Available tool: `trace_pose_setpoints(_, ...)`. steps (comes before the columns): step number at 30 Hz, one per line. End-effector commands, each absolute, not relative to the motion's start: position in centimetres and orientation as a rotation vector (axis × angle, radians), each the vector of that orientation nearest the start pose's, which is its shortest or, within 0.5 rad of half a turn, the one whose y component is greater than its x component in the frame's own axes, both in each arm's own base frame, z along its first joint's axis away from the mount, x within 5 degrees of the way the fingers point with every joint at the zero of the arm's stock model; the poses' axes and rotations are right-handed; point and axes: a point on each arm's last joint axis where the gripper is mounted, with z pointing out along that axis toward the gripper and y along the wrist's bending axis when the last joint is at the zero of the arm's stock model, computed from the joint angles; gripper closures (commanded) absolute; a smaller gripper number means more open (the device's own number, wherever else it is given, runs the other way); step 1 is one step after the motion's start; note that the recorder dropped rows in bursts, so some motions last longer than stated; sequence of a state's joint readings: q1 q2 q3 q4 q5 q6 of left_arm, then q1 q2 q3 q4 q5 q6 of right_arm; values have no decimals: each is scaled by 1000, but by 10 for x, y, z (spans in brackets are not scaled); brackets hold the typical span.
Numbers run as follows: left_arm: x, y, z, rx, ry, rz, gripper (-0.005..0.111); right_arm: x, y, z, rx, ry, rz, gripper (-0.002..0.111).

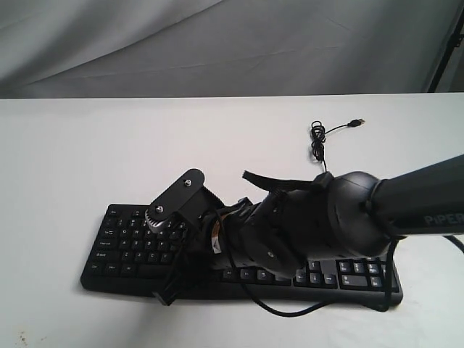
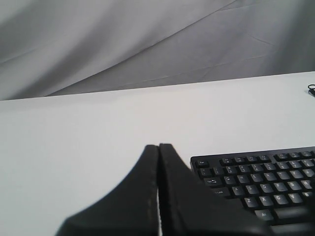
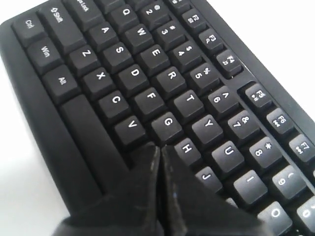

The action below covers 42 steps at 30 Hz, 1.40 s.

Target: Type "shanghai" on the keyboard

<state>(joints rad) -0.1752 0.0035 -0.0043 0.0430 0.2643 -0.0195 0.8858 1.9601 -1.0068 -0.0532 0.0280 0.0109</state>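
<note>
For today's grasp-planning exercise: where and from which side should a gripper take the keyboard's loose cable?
Probably at the USB plug, from above, closing across its narrow sides: it lies flat on the table, rigid, apart from the keyboard.

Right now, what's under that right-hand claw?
The keyboard: the shut right gripper points between its V, G and H keys. The keys directly beneath the gripper are covered.
</note>
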Motion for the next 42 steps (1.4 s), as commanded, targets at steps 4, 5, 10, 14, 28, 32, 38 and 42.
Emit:
trace_pose_setpoints(4, 54, -9, 190, 165, 1736, -107, 107, 245, 289, 122, -1117, 2251, 340, 108)
trace_pose_setpoints(5, 54, -9, 190, 165, 1736, -107, 107, 245, 288, 122, -1115, 2253, 338, 108)
trace_pose_setpoints(10, 54, -9, 190, 165, 1736, -107, 107, 245, 289, 122, -1114, 2250, 340, 108)
trace_pose_setpoints(14, 54, -9, 190, 165, 1736, -107, 107, 245, 288, 118, -1120, 2262, 334, 108)
trace_pose_setpoints(28, 54, -9, 190, 165, 1736, -107, 107, 247, 290, 127, -1117, 2259, 333, 108)
trace_pose_setpoints(32, 54, -9, 190, 165, 1736, -107, 107, 256, 302, 141, -1117, 2257, 332, 108)
trace_pose_setpoints(38, 54, -9, 190, 165, 1736, -107, 107, 260, 314, 143, -1147, 2239, 330, 108)
trace_pose_setpoints(42, 54, -9, 190, 165, 1736, -107, 107, 261, 317, 131, -1150, 2236, 333, 108)
